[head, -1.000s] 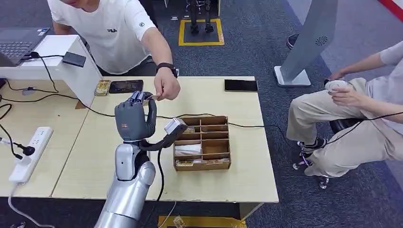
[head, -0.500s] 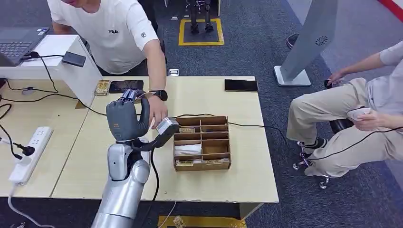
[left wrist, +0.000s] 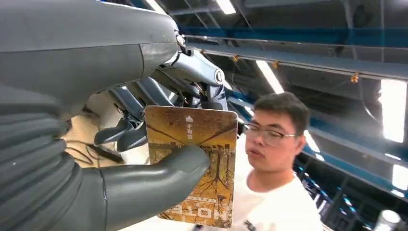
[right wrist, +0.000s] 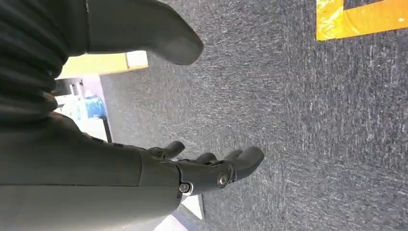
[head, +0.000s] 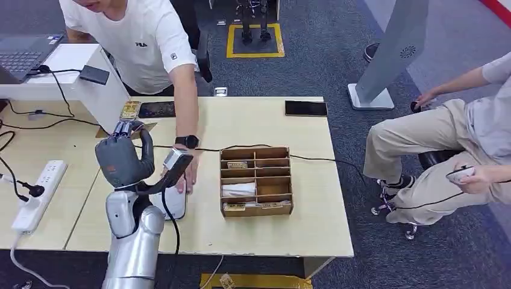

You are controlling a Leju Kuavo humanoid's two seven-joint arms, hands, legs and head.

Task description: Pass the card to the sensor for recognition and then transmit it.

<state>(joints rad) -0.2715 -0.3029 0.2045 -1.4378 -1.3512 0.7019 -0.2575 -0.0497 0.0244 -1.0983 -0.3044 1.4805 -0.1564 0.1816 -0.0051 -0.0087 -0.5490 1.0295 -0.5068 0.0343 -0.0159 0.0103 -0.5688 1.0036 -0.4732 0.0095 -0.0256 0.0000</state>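
The robot's left hand was raised above the left part of the pale wooden table, gripping a golden-brown card with its thumb pressed across the card's printed face and its darker fingers behind it. In the left wrist view the card stood nearly flat-on to the camera, showing a tree-like pattern and pale lettering, with a person's head and white shirt beyond it under ceiling lights. From the head view only an edge of the card showed at the top of the hand, which hung above the table's far left corner, near a small patterned box and a dark phone lying side by side there. Across from the robot's silver forearm, at the far side, a person in a white T-shirt leaned over the table, a watch on the wrist, one hand resting at a white flat device on the tabletop. To the right of that stood a brown divided tray holding small items in several compartments, with a black cable running behind it. Another dark phone lay at the table's far edge. A seated person in beige trousers was off to the right. The robot's right hand hung over grey carpet, fingers apart and holding nothing.
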